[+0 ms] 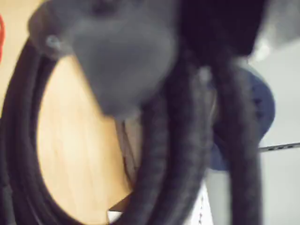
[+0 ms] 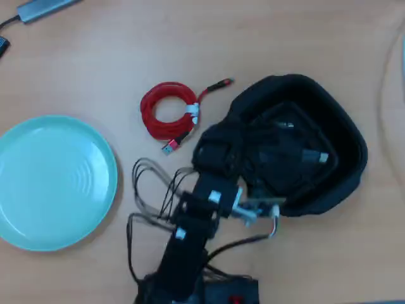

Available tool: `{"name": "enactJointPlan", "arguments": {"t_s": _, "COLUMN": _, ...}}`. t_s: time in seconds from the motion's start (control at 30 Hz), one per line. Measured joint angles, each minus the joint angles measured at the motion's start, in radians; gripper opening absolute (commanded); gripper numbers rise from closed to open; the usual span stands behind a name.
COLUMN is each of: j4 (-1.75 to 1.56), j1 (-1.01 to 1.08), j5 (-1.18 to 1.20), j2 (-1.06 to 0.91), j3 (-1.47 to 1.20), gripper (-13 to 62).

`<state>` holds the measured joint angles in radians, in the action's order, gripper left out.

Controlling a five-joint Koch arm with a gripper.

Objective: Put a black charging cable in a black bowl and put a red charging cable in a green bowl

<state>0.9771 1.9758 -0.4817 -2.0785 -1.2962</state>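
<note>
The arm is hanging over the big matte black rounded-square bowl [image 2: 345,136], with black cord right at the pincer [image 2: 285,149].

In the blurred wrist view, loops of the thin black charging cable [image 1: 159,154] are filling the frame directly under the pincer, seemingly gripped, though I cannot tell how wide the jaws are standing. In the overhead view, the neat bright red coiled cable [image 2: 168,109] is lying left of the bowl, the pale mint-green dish [image 2: 54,180] further left. One of each.
</note>
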Motion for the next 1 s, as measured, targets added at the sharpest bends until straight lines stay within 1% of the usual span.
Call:
{"name": "enactJointPlan", "arguments": {"t_s": 0.3, "j4": -0.026, "j1": 0.104, "j5": 0.166, "j2": 0.132, "j3": -0.005, "gripper": -6.0}}
{"name": "enactJointPlan", "arguments": {"t_s": 0.47, "j4": -0.066, "j1": 0.169, "j5": 0.212, "j2": 0.15, "j3": -0.074, "gripper": -5.9}}
{"name": "enactJointPlan", "arguments": {"t_s": 0.67, "j4": -0.133, "j1": 0.193, "j5": 0.285, "j2": 0.25, "j3": -0.127, "gripper": -5.8}}
{"name": "enactJointPlan", "arguments": {"t_s": 0.9, "j4": -0.19, "j1": 0.199, "j5": 0.319, "j2": 0.261, "j3": -0.178, "gripper": -5.8}}
{"name": "enactJointPlan", "arguments": {"t_s": 1.0, "j4": -0.19, "j1": 0.218, "j5": 0.327, "j2": 0.275, "j3": -0.206, "gripper": -4.2}}
